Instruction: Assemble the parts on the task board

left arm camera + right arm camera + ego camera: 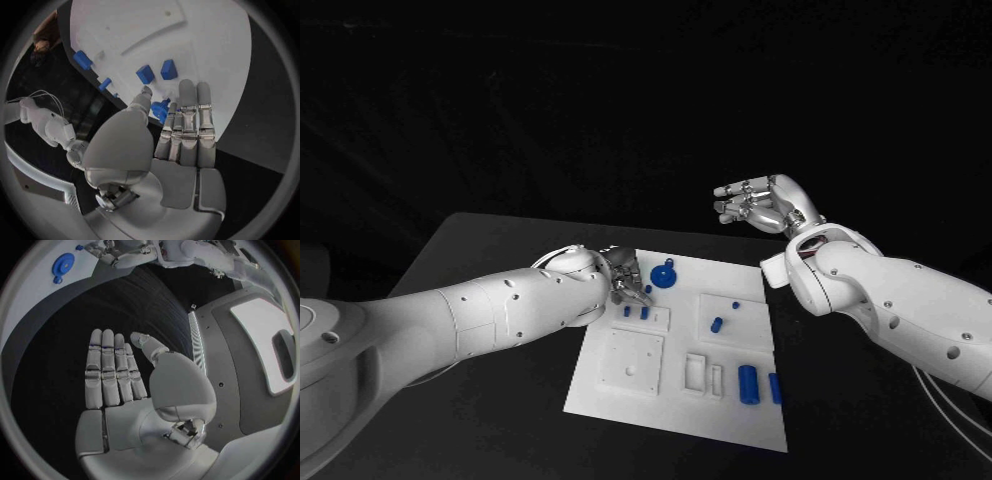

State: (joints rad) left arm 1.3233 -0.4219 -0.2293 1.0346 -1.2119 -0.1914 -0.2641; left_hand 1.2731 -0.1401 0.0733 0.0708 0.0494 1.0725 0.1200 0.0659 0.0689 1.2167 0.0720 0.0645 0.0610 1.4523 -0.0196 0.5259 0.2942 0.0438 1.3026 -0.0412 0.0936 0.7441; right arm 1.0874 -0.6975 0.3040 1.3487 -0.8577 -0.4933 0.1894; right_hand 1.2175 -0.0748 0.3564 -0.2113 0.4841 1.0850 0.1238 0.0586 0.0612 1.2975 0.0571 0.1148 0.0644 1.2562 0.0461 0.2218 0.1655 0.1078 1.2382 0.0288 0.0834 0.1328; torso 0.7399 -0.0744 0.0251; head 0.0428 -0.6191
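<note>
Parts lie scattered over the board, the white plate in the middle of my black table. On its far edge I see a round blue disc with a small tab. Just nearer, two small blue pegs stand in a shallow square recess, and a peg and a smaller blue part sit in the neighbouring recess to the robot's right. At the near right of the board two upright cylinders stand side by side, next to a pair of narrow slots. A larger raised square plate sits at the near left of the board.

My left hand is low over the far left of the board, beside the disc; from its wrist camera the fingers lie straight and together, and a small blue part sits at the fingertips (I cannot tell whether it is actually pinched).

My right hand hangs high beyond the board's far right corner, fingers extended and holding nothing.
</note>
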